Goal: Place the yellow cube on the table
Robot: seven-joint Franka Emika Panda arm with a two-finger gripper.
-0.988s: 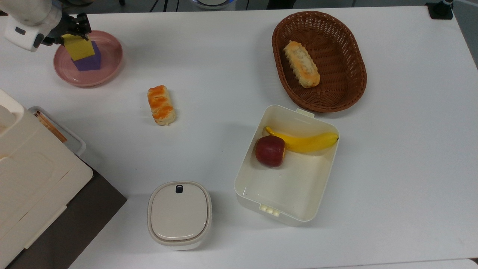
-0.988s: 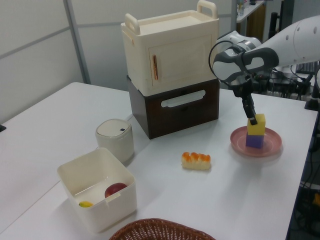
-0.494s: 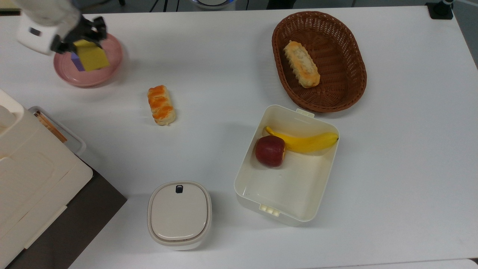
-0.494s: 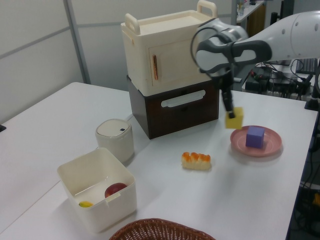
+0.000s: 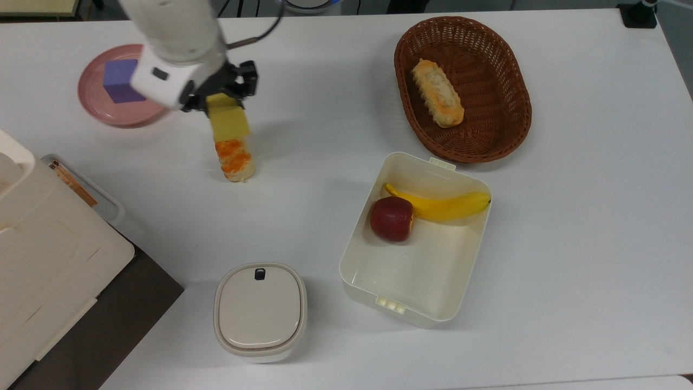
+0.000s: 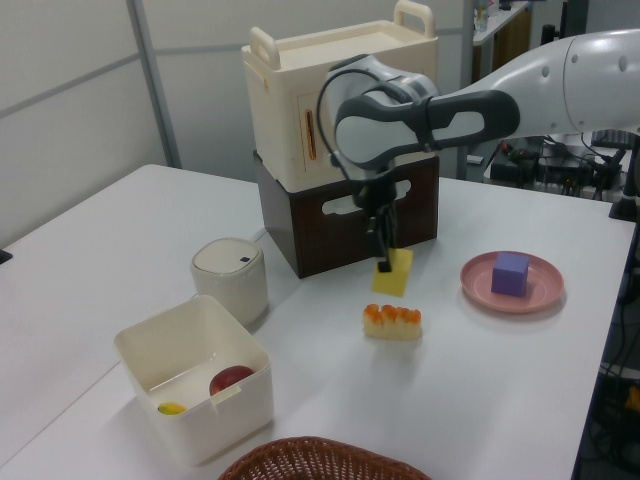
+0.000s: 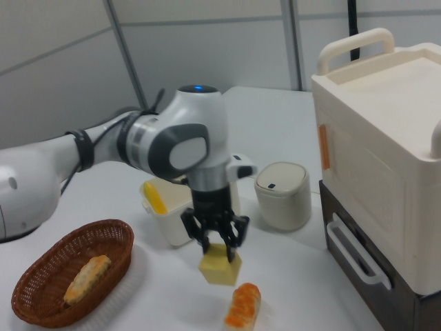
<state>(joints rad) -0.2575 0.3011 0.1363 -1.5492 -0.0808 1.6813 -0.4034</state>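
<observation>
Gripper point(image 5: 226, 98) was clenched on the yellow cube point(image 5: 229, 122), holding it by its upper edge, cube hanging tilted below the fingers. Same grasp showed in the left view point(image 6: 384, 262) and the right view point(image 7: 219, 246).

Landmark: the orange-glazed bread roll point(image 5: 234, 158) lying on the table point(image 5: 568, 227).
- Yellow cube point(image 6: 392, 273) was in the air, off the table, just above and beside the roll point(image 6: 393, 321); in the top view it overlapped the roll's far end. In the right view the cube point(image 7: 220, 267) hung just short of the roll point(image 7: 242, 306), apart from it.
- Pink plate point(image 5: 95, 105) sat near the roll, toward the top view's left, with the purple cube point(image 5: 120, 88) alone on it.
- Cream box point(image 5: 417, 281) with apple and banana, and the wicker basket point(image 5: 509, 70), stood well apart from the roll.

Progress, as judged: pick-up done, cube clear of the plate, carried over open table. Left: lower it onto bare table beside the roll, not onto it, then release. Roll lay close under the cube; a small sideways shift seemed wise before setting down.
</observation>
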